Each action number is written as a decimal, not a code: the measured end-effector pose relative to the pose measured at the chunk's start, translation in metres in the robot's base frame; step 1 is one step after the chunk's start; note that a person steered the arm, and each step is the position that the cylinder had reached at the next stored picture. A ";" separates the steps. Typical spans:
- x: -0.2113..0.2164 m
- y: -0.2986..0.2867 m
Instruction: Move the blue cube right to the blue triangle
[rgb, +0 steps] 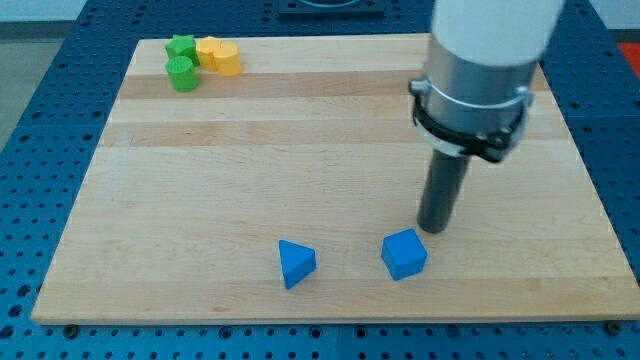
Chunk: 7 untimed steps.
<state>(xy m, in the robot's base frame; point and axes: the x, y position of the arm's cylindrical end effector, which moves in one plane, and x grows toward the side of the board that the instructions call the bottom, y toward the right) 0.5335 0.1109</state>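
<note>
Blue cube is sitting lower centre-right of the desk | blue triangle is lying near, to its left, with a gap between | my tip is standing just upper-right of the cube, seemingly placing itself to push | no hand fitted, holding nothing

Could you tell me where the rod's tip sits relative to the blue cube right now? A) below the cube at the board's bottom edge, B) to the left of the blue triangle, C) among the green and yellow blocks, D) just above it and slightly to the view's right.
D: my tip stands just above the blue cube, slightly toward the view's right, with the blue triangle off to the cube's left.
</note>
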 end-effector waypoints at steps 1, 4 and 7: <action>0.029 0.009; 0.043 -0.010; 0.042 -0.031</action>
<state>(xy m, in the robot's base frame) 0.5756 0.0795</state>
